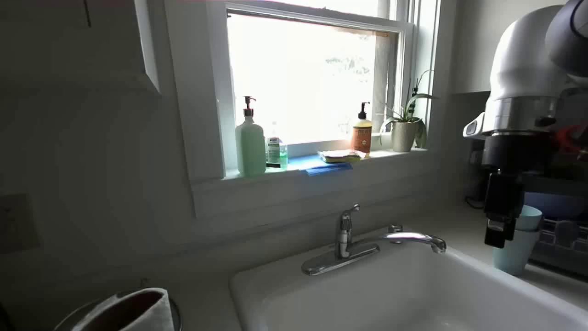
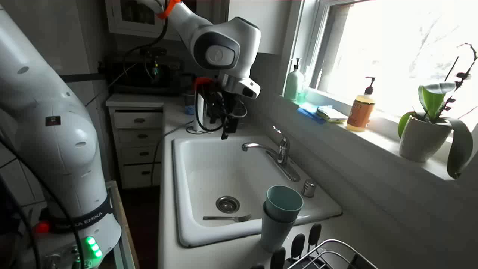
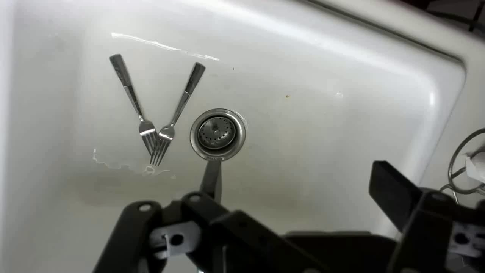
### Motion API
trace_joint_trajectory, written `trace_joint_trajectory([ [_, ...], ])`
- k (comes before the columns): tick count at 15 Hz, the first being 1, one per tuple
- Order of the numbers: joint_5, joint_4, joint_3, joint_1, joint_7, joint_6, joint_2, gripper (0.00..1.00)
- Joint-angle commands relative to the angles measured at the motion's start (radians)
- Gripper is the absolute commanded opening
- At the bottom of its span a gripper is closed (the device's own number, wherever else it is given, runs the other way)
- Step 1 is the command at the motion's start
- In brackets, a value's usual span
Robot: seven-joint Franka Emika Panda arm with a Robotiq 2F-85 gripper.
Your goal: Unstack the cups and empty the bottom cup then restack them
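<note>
Gripper [image 3: 297, 167], spread and holding nothing, hangs over the sink [image 3: 326, 132]. Beside the sink, the upper cup [image 2: 285, 204], if wedged, could topple the lower cup [image 2: 274, 232] when lifted.

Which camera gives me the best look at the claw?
The wrist view. There the claw is close up, its two fingers wide apart with the sink behind them. Both exterior views show it smaller and dark, its gap harder to read; in an exterior view it hides part of the cups.

Stacked cups [image 2: 278, 224] stand beside the sink [image 2: 220, 234].
</note>
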Motion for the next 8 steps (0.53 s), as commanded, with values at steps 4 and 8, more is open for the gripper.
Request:
trace_joint_trajectory([
  [4, 0.006, 0.002, 0.016, -0.017, -0.006, -0.003, 0.001, 1.0],
  [8, -0.125, 0.007, 0.028, -0.096, 0.068, -0.036, -0.062, 1.0],
])
